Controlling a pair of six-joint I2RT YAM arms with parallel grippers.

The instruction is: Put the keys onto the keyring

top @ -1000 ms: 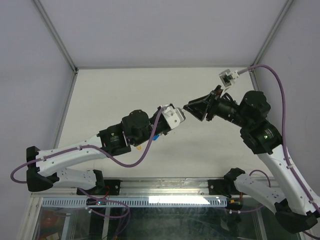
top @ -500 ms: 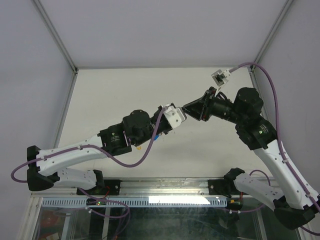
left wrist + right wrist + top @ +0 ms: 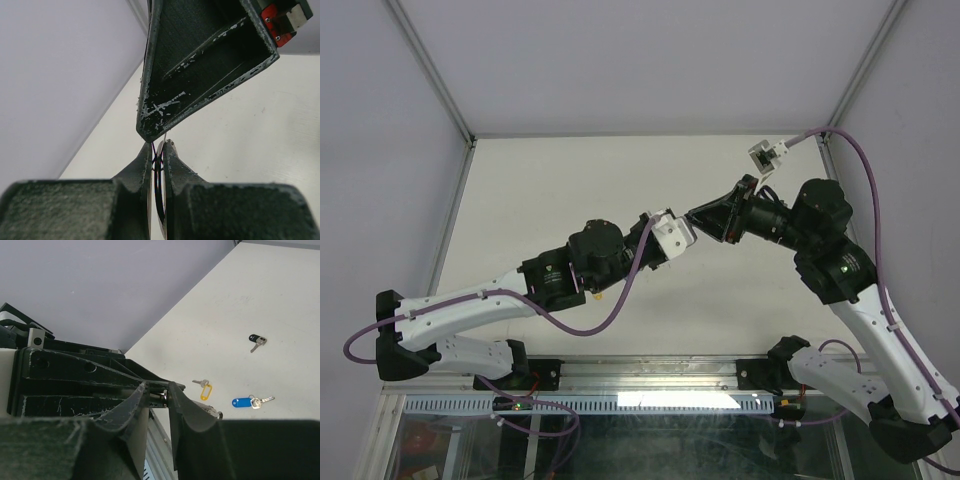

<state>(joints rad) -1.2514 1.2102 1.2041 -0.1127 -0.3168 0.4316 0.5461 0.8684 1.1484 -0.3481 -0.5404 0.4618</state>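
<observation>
Left jaws clamped on keyring (image 3: 157, 175). Right jaws at its rim; cannot tell their grip. Blue key (image 3: 243, 402) and yellow-tagged key (image 3: 205, 391) on desk (image 3: 260, 290) beyond them.

robot lab: white table (image 3: 570, 180) inside panelled, metal-framed booth (image 3: 430, 70)

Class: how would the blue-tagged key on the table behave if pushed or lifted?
The blue-tagged key lies flat, so pushed it would probably slide, not roll. Tag and key seem linked by a loop, so lifted it likely dangles.
</observation>
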